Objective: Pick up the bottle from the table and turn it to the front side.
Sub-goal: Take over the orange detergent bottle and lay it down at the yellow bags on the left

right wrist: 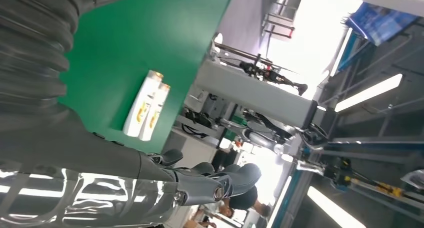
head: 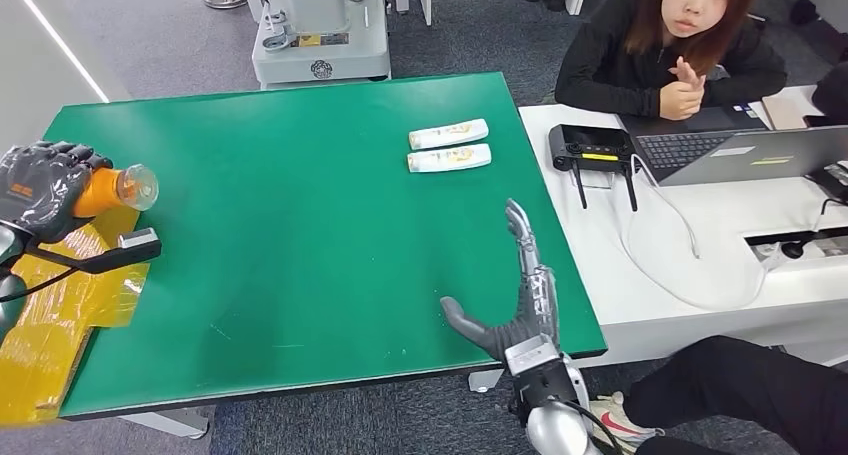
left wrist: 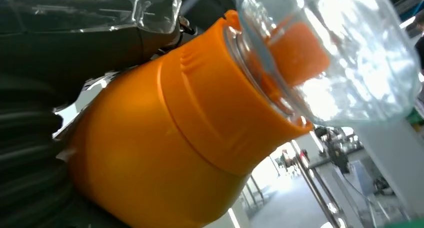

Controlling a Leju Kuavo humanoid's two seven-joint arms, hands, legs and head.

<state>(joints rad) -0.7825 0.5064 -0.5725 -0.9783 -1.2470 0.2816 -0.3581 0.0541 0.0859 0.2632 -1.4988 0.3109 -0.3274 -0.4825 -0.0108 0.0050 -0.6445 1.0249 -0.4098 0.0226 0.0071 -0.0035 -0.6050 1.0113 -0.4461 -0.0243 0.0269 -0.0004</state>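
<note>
A: Where is the bottle (head: 108,189)?

B: Off the worktop (head: 300,225), over its left edge. The left hand (head: 40,187) has its dark fingers wrapped round the orange body, with the clear cap (head: 140,186) sticking out sideways toward the middle of the worktop. The bottle lies roughly level, not upright.

A: Why hold it like that?

B: My guess is that a grip low on the body leaves the cap end free, so the wrist can roll the bottle round until its front faces out. In the left wrist view the bottle (left wrist: 165,153) sits tight against the hand, with the cap (left wrist: 330,52) well clear of the fingers.

A: And the other hand?

B: The right hand (head: 515,300) is over the near right corner, fingers stretched out and apart, holding nothing. It is well apart from the bottle, so I judge the turning is left to one hand.

A: Anything else there?

B: Two white tubes (head: 449,146) lie side by side, touching or nearly so, near the far right edge. A person (head: 670,45) sits beyond at a white desk (head: 680,265).
</note>
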